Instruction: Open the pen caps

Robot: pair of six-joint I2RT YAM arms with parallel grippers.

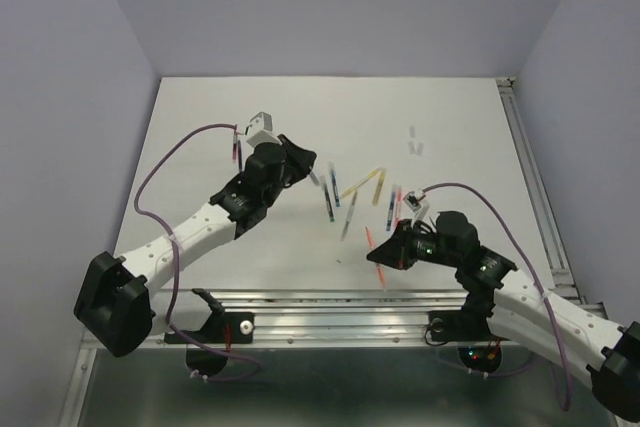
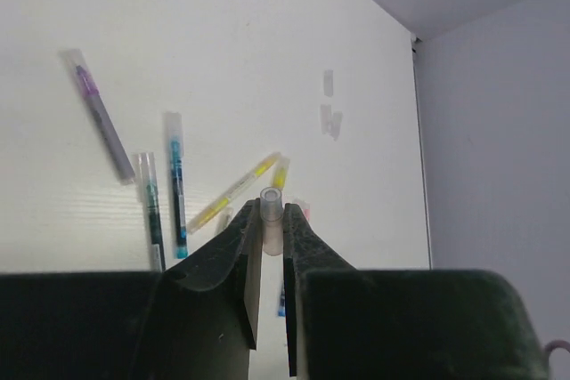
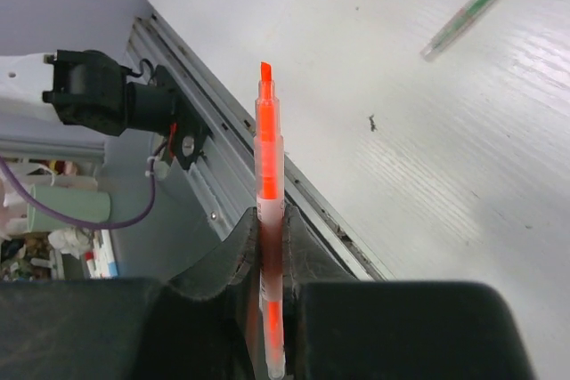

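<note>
Pen caps (image 1: 414, 140) lying loose on the worktop (image 1: 220, 137), beyond the yellow pen (image 1: 362, 184) and to its right, are read as pens already opened. One more pale cap (image 2: 271, 206) is off its pen, clamped between the fingers of the left hand (image 2: 271, 227), which hangs above the worktop to the left of the yellow pen. The right hand (image 3: 267, 220), on the near side of the yellow pen, is closed on an orange pen (image 3: 267, 131) whose slanted tip stands bare, so this pen counts as opened.

Work left, as a judgement: the purple pen (image 2: 100, 117), green pen (image 2: 150, 206) and blue pen (image 2: 175, 180), all just left of the yellow pen, appear to carry clear caps. Whether the yellow pen itself is capped cannot be told. The held cap and the orange pen have yet to be set down.
</note>
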